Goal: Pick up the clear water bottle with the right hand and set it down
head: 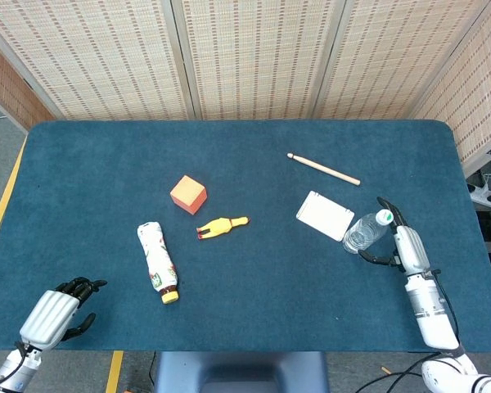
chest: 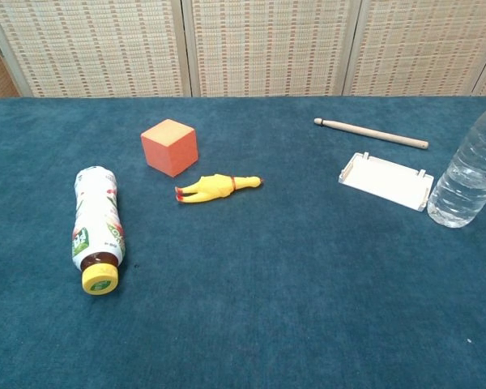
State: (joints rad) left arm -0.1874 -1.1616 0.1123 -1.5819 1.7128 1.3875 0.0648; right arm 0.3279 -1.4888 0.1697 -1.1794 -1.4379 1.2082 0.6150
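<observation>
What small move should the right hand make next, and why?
Probably close the fingers around the water bottle. The right hand sits beside the upright bottle with fingers apart on either side, but no firm grip shows yet. The white tray lies close by, so a sideways nudge seems risky.

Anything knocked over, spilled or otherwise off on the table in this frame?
One thing: the labelled bottle with the yellow cap lies on its side at the left, no spill visible. The clear water bottle stands upright beside the white tray, with the right hand close against it. The rest simply lies flat.
</observation>
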